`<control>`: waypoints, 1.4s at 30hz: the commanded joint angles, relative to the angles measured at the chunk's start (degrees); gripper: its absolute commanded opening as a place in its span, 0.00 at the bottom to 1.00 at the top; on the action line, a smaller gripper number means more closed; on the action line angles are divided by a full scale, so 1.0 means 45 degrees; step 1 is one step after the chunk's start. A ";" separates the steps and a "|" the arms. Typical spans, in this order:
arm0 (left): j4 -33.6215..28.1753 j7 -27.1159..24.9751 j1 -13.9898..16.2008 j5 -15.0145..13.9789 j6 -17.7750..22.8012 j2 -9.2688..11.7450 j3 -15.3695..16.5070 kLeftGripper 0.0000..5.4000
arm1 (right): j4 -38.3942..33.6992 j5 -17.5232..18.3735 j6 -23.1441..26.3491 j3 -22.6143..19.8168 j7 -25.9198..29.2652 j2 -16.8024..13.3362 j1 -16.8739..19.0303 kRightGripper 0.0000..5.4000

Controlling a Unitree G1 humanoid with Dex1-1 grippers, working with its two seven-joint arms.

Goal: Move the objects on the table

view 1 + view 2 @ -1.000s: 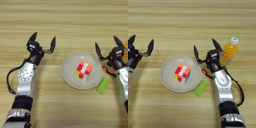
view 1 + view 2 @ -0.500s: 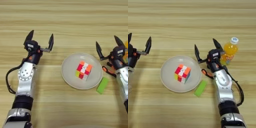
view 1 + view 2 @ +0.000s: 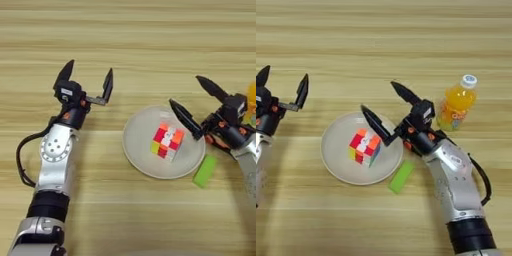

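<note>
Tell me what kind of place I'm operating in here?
Probably a tabletop test or demo bench, not a home: a bare wooden table holding only staged props, a puzzle cube on a white plate, an orange drink bottle, a green block and an orange-and-black-handled tool.

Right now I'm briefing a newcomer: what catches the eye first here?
The puzzle cube lies on a white plate mid-table. The right pincer, open, reaches over the plate's right rim. An orange bottle stands right; a green block lies below the plate.
</note>
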 commanded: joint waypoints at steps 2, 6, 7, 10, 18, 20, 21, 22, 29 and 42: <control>-0.0099 0.0072 0.0044 0.0170 0.0131 -0.0005 -0.0059 1.00 | -0.0226 -0.0456 0.1161 0.0416 0.0597 -0.0608 -0.0441 1.00; -0.0078 0.0069 0.0033 0.0173 0.0139 -0.0028 -0.0101 1.00 | 0.0221 -0.1109 0.1968 0.0852 0.0871 -0.0981 -0.0839 1.00; -0.0075 0.0071 0.0030 0.0179 0.0140 -0.0035 -0.0111 1.00 | 0.0362 -0.1307 0.2159 0.0931 0.0843 -0.1016 -0.0916 1.00; -0.0087 0.0043 0.0029 0.0185 0.0159 -0.0044 -0.0152 1.00 | 0.0814 -0.1834 0.2517 0.1189 0.0827 -0.1057 -0.1113 1.00; -0.0058 -0.0046 0.0027 0.0139 0.0203 -0.0050 -0.0222 1.00 | 0.0814 -0.2407 0.3440 0.1808 0.1266 -0.1281 -0.0957 1.00; -0.0038 -0.0055 0.0016 0.0129 0.0203 -0.0048 -0.0242 1.00 | 0.0902 -0.2543 0.3619 0.1868 0.1242 -0.1283 -0.0970 1.00; -0.0026 -0.0055 0.0010 0.0126 0.0203 -0.0049 -0.0249 1.00 | 0.0942 -0.2602 0.3656 0.1900 0.1246 -0.1284 -0.0970 1.00; -0.0018 -0.0056 0.0005 0.0122 0.0205 -0.0050 -0.0254 1.00 | 0.0956 -0.2641 0.3744 0.1919 0.1262 -0.1280 -0.0964 1.00; -0.0007 -0.0068 -0.0001 0.0093 0.0226 -0.0033 -0.0300 1.00 | 0.1301 -0.3274 0.4072 0.1990 0.0866 -0.1189 -0.1054 0.96; 0.0188 -0.0168 -0.0049 0.0123 0.0104 -0.0054 -0.0364 1.00 | 0.1467 -0.3560 0.3983 0.2075 0.0842 -0.0997 -0.1114 0.73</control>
